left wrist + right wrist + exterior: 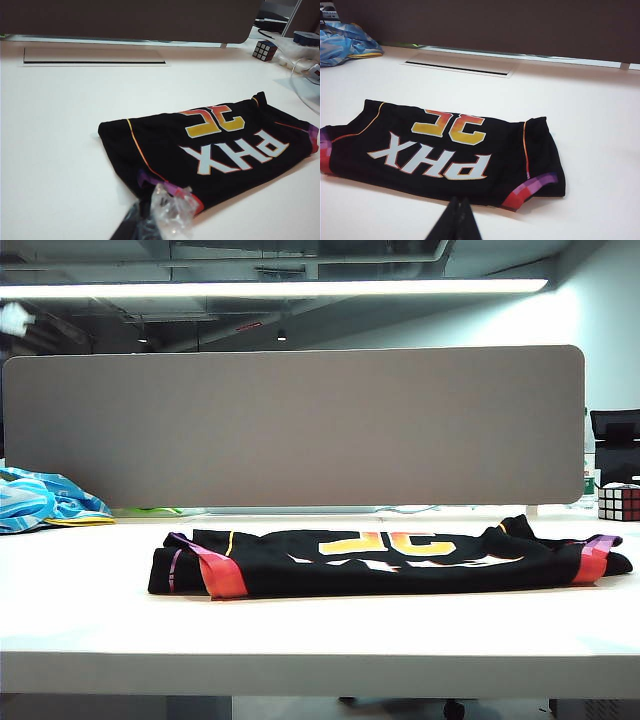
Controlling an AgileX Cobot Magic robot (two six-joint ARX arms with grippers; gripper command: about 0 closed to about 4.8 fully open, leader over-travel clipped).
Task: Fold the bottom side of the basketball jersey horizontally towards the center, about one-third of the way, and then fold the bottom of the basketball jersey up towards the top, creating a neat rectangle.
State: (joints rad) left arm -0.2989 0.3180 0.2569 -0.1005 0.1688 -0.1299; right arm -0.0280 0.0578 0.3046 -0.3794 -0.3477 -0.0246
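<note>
Exterior view: basketball jersey point(390, 562) folded, table point(300, 630) edge near.

The folded jersey point(390, 560) lies on the table point(300, 630), before the divider panel point(295, 425). A cloth point(45, 500) lies at the far left, a puzzle cube point(618, 502) at the far right, both behind the jersey.

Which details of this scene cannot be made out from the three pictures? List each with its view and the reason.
- Right arm: absent from the exterior view.
- Left gripper: left wrist view, cut by the frame edge; crinkled clear wrap covers the fingers.
- Right gripper: right wrist view, only the closed tips show.
- Basketball jersey: underside and inner folds hidden by its own top layer.
- Puzzle cube: exterior view, cut by the frame edge.
</note>
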